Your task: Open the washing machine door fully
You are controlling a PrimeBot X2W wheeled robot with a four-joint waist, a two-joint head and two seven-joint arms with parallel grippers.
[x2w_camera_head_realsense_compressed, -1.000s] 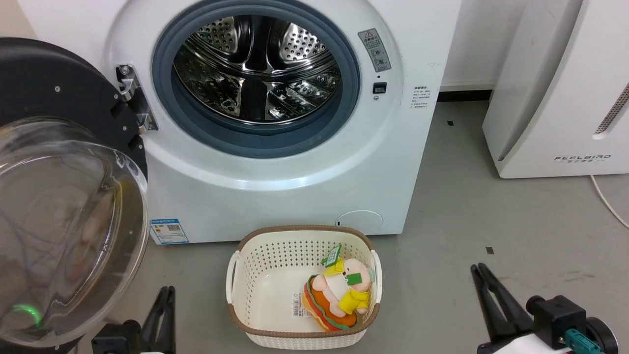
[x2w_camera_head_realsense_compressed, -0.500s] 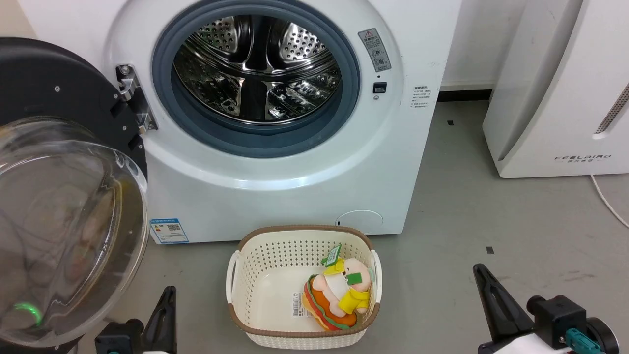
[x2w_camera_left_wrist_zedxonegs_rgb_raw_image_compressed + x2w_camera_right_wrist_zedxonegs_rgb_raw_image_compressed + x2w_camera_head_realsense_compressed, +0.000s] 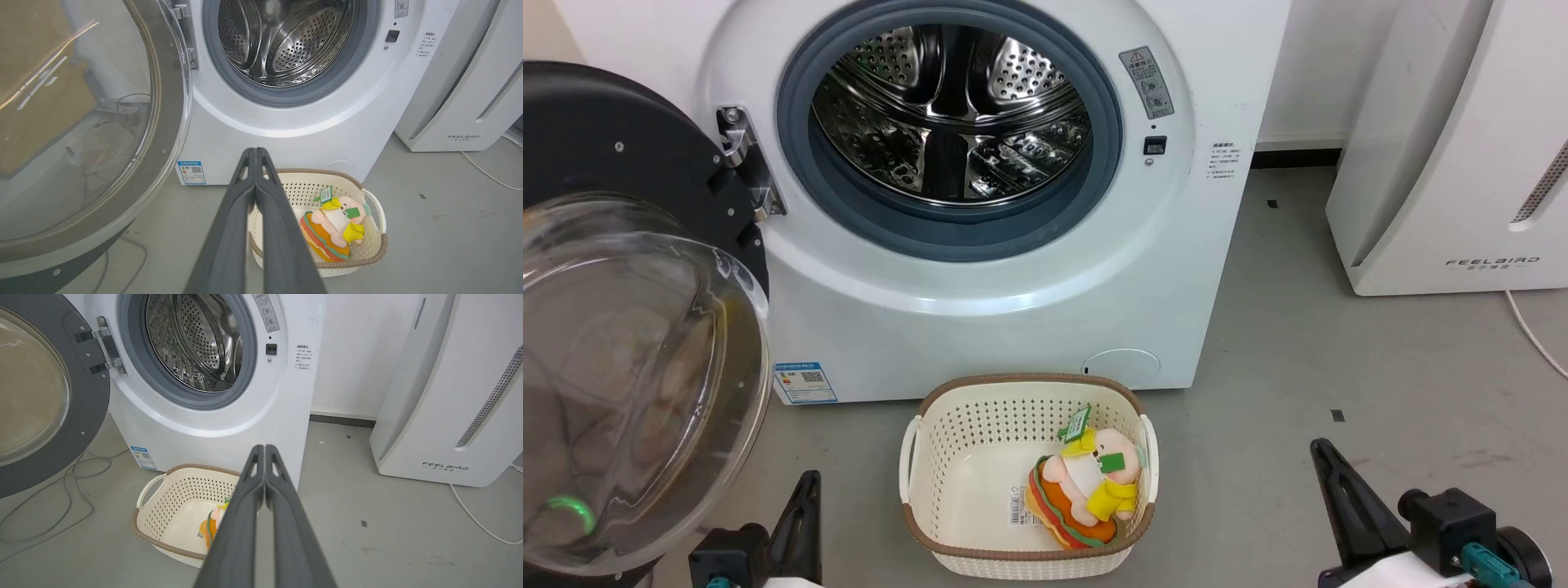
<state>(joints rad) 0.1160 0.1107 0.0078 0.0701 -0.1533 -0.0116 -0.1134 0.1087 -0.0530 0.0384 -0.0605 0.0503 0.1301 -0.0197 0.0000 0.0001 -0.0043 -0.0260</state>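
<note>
Two grippers, both empty with fingers pressed shut, sit low: the left gripper [image 3: 809, 478] just right of the lower rim of the washing machine door [image 3: 625, 359], the right gripper [image 3: 1320, 447] well beyond the basket [image 3: 1029, 380]. The door stands swung wide, up and left of the left gripper, baring the drum [image 3: 947, 106] of the washing machine [image 3: 980, 335], so the opening step looks finished or nearly so. If the hinge [image 3: 745, 163] has travel left, the next move calls for a light outward push by the left gripper.
</note>
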